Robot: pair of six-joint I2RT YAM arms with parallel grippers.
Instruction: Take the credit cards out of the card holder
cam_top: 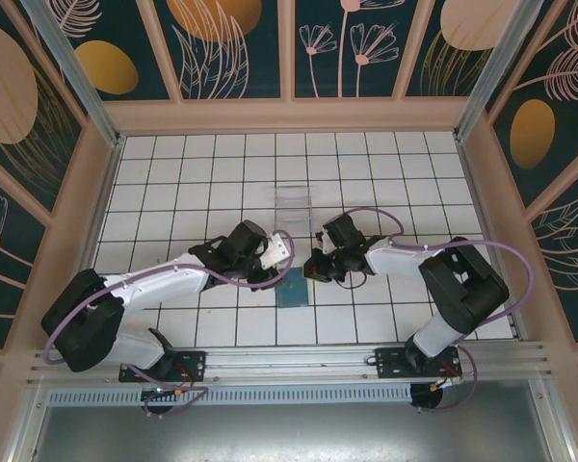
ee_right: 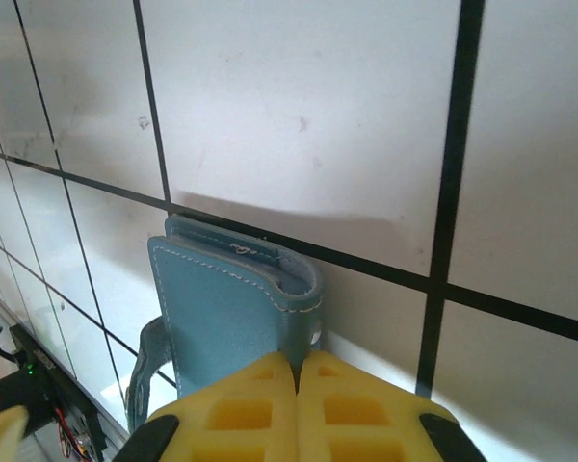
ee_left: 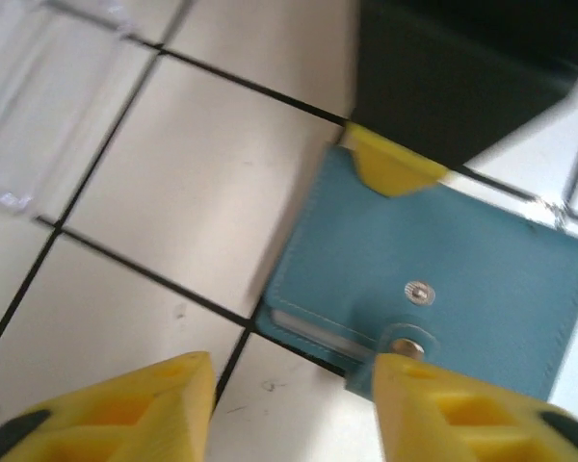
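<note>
1. The wallet (ee_left: 462, 269) is lying flat and folded shut on the tiled table (ee_left: 202, 192). It is sitting between the two grippers, with the clear box (ee_left: 39, 96) lying apart on its far side.
2. The right gripper (ee_right: 297, 371) is holding its jaws pressed together with nothing between them. One yellow fingertip (ee_left: 390, 171) is touching the wallet's edge. It is probably pinning the wallet so that it is not sliding while the other arm is working.
3. The left gripper (ee_left: 291, 371) is hovering over the wallet's opposite edge. Its fingers are moderately parted and gripping nothing.
4. The tab (ee_left: 405, 348) is jutting from that edge, just beside one left finger. Its snap is sitting apart from the bare stud (ee_left: 420, 292), so the clasp appears undone. The parted fingers are likely lining up to catch the tab or the top flap.
5. The cards are presumably sitting inside the folded wallet. A pale strip (ee_left: 308, 327) is showing along the wallet's edge, though whether it is a card cannot be told. The task is judged to be at its opening step, with the flap needing to be lifted first.
</note>
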